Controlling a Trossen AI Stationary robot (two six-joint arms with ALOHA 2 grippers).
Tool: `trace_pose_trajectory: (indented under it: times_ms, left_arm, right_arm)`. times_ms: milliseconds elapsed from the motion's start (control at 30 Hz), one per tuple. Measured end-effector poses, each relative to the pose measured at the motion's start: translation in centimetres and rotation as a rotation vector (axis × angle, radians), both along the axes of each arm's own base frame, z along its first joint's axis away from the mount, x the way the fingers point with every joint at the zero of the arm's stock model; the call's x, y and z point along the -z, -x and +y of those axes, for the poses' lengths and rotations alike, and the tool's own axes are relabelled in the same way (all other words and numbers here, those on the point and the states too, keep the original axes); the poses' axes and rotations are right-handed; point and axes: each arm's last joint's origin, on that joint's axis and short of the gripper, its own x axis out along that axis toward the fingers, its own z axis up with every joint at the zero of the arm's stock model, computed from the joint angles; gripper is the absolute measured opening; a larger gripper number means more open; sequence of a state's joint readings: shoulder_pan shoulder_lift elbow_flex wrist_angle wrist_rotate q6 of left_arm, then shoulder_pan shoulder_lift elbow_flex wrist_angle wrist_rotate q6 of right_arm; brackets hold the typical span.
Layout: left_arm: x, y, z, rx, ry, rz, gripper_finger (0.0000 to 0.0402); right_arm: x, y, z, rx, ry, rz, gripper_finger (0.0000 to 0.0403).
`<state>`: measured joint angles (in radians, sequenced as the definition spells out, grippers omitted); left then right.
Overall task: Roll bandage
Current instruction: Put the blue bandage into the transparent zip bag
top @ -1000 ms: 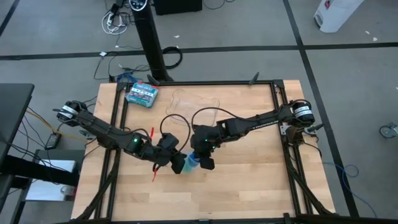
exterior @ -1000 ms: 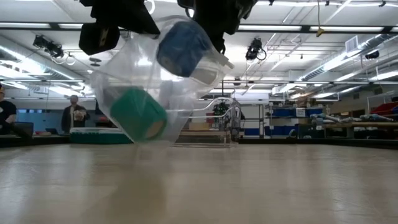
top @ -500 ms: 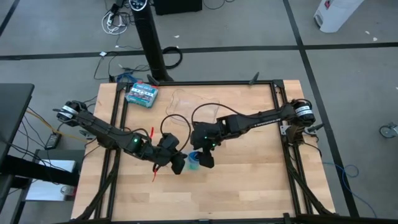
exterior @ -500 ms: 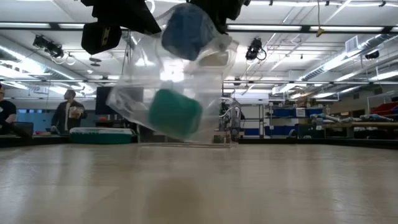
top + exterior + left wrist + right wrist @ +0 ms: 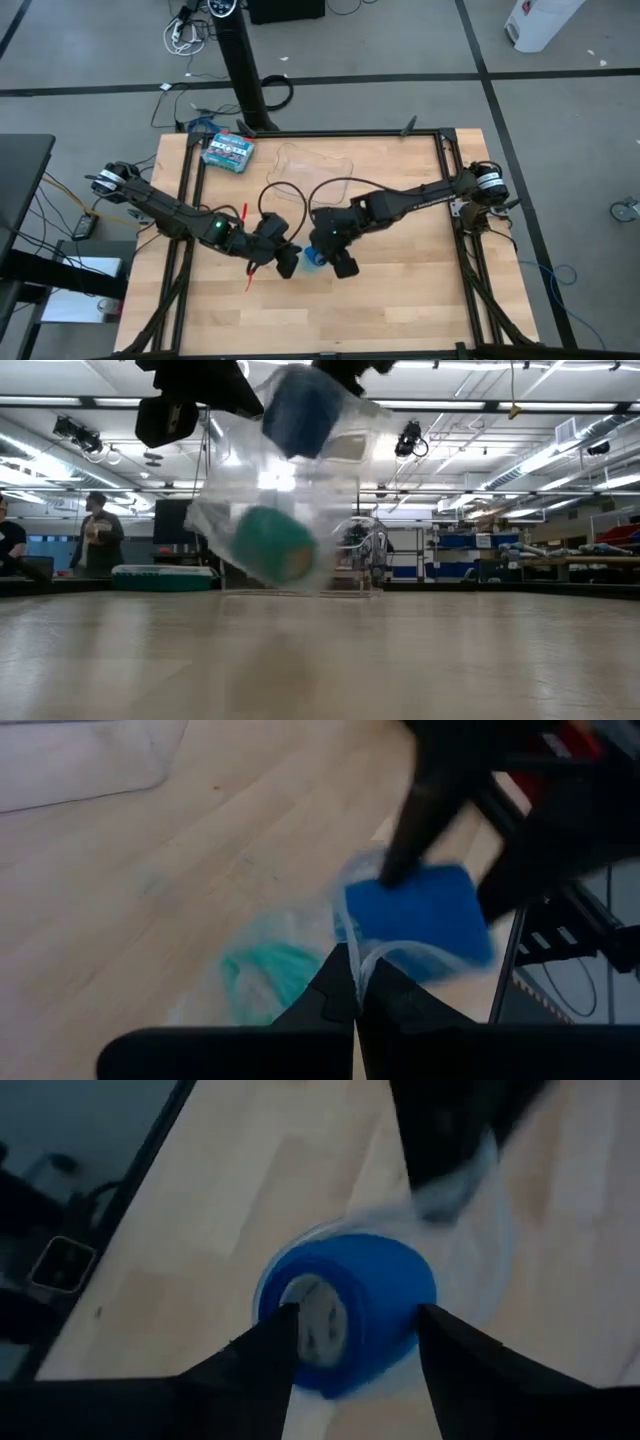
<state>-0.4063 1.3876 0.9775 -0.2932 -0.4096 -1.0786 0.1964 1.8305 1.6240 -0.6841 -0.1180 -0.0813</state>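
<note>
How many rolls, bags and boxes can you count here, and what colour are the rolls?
Blue roll: 1
Teal roll: 1
Clear bag holding both rolls: 1
Green-and-white box: 1
Clear plastic box: 1
Total: 5

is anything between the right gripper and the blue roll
Yes: the clear plastic bag wraps the blue bandage roll, with a teal-green roll lower in it. The right gripper is open, fingers on either side of the roll. The left gripper is shut on the bag's edge.
</note>
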Motion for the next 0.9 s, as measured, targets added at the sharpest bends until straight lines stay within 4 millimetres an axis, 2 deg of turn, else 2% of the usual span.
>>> trace_pose_trajectory:
  times_ms: [133,300,467,600,667,767,900]
  left_arm:
    - [-0.2,-0.1,0.0,-0.001,0.009,-0.024,0.0004]
    - [-0.3,-0.3,0.1,-0.005,0.009,-0.035,0.0004]
    - [-0.3,-0.3,0.1,0.01,0.014,-0.029,0.0004]
    - [-0.2,-0.2,0.1,0.013,0.016,-0.025,0.0004]
    - [-0.2,-0.2,0.1,0.012,0.019,-0.023,0.0004]
    - [-0.2,-0.2,0.1,0.015,0.015,-0.022,0.0004]
    - [-0.2,-0.2,0.1,0.03,-0.001,-0.021,0.0004]
  right_arm:
    - [-1.8,0.0,0.8,-0.027,0.166,-0.138,0.0192]
    - [-0.9,-0.4,1.0,-0.137,0.279,-0.147,0.0185]
    - [-0.6,-0.5,0.6,-0.087,0.262,-0.114,0.0173]
    - [-2.9,0.6,0.3,-0.003,0.187,-0.131,0.016]
    - [-3.2,1.3,0.0,0.014,0.138,-0.081,0.0155]
    - [-2.2,1.9,-0.6,0.018,0.058,0.057,0.015]
    - [-1.1,2.3,-1.3,0.072,0.029,0.125,0.0148]
